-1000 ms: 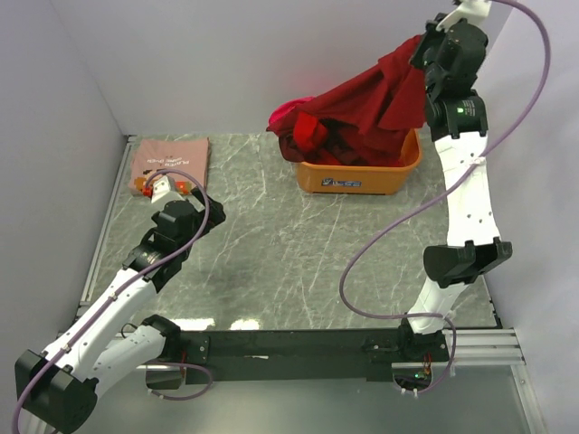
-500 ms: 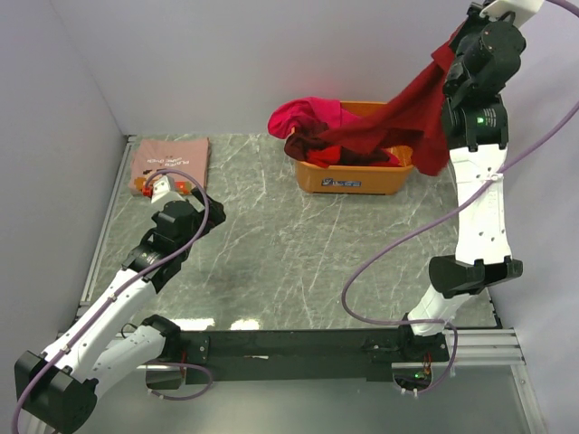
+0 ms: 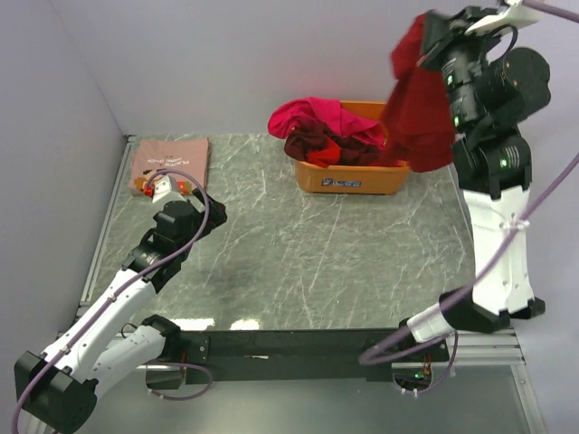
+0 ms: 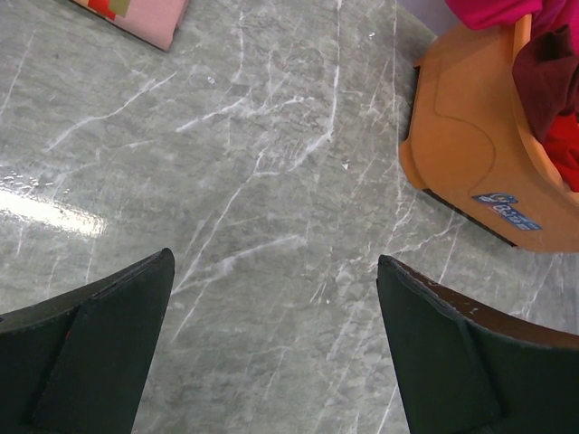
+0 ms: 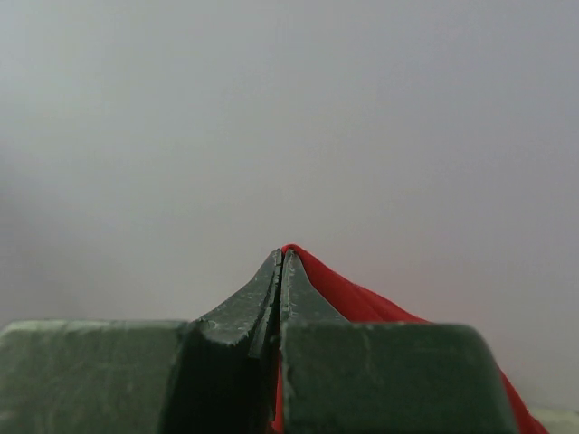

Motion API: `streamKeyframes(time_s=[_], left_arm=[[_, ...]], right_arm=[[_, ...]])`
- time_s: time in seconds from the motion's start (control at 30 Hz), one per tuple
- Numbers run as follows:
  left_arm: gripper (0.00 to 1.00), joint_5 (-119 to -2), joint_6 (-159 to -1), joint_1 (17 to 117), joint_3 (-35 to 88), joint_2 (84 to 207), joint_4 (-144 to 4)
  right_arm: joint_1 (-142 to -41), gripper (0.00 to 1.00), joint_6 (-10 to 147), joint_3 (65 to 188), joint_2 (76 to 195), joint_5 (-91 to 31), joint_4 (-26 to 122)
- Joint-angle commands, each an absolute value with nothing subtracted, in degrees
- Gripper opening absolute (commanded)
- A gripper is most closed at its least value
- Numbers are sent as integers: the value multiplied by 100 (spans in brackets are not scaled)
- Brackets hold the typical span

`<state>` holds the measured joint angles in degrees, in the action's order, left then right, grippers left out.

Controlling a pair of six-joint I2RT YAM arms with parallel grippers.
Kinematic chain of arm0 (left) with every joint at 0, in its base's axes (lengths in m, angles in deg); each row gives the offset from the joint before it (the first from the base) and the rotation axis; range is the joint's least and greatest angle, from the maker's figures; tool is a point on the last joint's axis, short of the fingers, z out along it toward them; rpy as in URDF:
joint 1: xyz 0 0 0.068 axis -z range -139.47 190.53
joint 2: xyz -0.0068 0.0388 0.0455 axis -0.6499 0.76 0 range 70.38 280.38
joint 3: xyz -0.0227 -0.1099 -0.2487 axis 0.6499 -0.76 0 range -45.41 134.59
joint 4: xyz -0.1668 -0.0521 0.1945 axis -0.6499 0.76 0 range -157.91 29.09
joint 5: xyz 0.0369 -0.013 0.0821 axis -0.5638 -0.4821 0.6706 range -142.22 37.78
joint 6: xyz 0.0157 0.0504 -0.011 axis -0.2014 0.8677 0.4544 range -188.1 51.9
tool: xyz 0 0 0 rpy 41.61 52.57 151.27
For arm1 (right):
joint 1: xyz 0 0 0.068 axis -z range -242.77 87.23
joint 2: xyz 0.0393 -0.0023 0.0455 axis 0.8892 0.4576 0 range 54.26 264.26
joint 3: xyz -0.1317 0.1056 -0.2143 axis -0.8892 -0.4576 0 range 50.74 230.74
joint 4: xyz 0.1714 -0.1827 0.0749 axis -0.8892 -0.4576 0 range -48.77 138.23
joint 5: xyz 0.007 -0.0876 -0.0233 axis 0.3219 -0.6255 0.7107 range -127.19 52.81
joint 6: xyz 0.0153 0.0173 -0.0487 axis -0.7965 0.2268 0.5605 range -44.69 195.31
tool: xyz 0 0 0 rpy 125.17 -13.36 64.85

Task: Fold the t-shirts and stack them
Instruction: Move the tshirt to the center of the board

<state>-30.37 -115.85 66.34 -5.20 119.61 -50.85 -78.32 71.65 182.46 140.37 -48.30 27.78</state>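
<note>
Nearest to me, my left gripper [image 4: 276, 264] hung low over the grey marbled table [image 3: 298, 253] on the left side, its jaws spread wide with nothing but bare tabletop between them. Just beyond it, in the far left corner, the dusty pink t-shirt [image 3: 170, 158] lay folded flat with its print facing up. Farther back and to the right, the orange tub [image 3: 353, 181] stood at the far edge of the table. A magenta t-shirt [image 3: 312, 116] was heaped over its left rim, with a maroon t-shirt [image 3: 312, 145] and a bit of brighter red cloth bunched beneath it. Farthest and highest, my right gripper [image 5: 280, 260] was raised against the back wall, jaws pressed together on a fold of the dark red t-shirt [image 3: 418, 117]. That shirt hung down in a bunch over the tub's right end; I could not tell whether its hem touched the rim.
</note>
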Motion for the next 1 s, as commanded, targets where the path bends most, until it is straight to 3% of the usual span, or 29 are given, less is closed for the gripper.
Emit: streamKeyframes(time_s=[0.0,0.13,0.3,0.53,0.63,0.67,0.77,0.97], left_arm=[[100,-3200,-11644,6620,-384,11776,-5103],[99,-3104,-11881,6620,-296,11609,-4762],[99,-2867,-12268,6620,-252,11415,-4278],[99,-2796,-12839,6620,-164,11424,-3460],[99,-2822,-12840,6620,-287,11467,-3363],[99,-2866,-12840,6620,-348,11529,-3354],[99,-2980,-12848,6620,-462,11765,-3336],[99,-3306,-12901,6620,-743,12380,-3547]], right_arm=[[-8517,0,6828,18161,13592,-3591,2714],[-9229,0,6792,18310,13618,-3112,2381],[-9564,0,6582,17575,13259,-3638,2300],[-9415,0,5599,13078,11721,-5888,3258],[-8925,13,4843,11397,11456,-5996,3066],[-8775,34,4502,10767,11482,-5882,2900],[-8194,60,4235,10155,11684,-5320,2697],[-8149,70,4524,10154,11895,-5275,2634]])
